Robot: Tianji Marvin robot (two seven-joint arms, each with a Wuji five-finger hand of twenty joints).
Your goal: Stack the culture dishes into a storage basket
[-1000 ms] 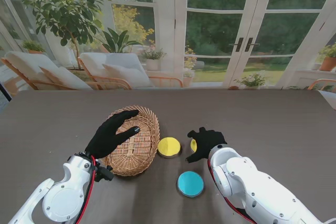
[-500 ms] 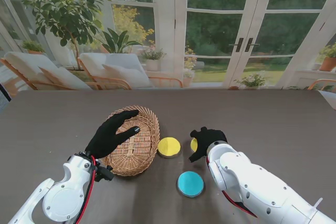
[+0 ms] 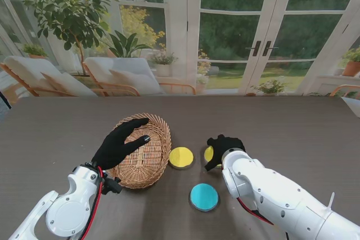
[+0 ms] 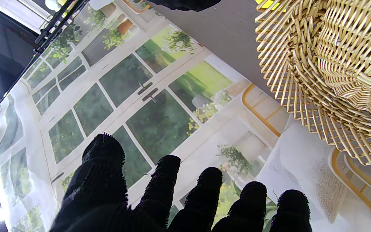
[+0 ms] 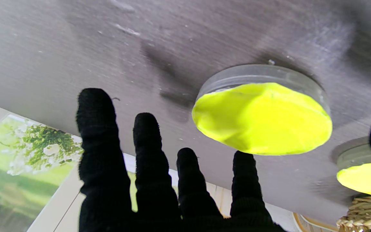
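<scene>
Right hand (image 3: 223,148), fingers spread wide, hovers over a yellow dish (image 5: 262,117) at frame centre. Left hand (image 3: 119,142), fingers apart and empty, rests over the basket (image 3: 147,161).

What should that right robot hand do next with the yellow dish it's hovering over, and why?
Probably lower and close its fingers around the yellow dish. The right robot hand hangs over it with fingers spread, holding nothing, and the dish lies on the table outside the basket.

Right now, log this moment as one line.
left hand open over basket | right hand open over yellow dish | basket holds no dishes
</scene>
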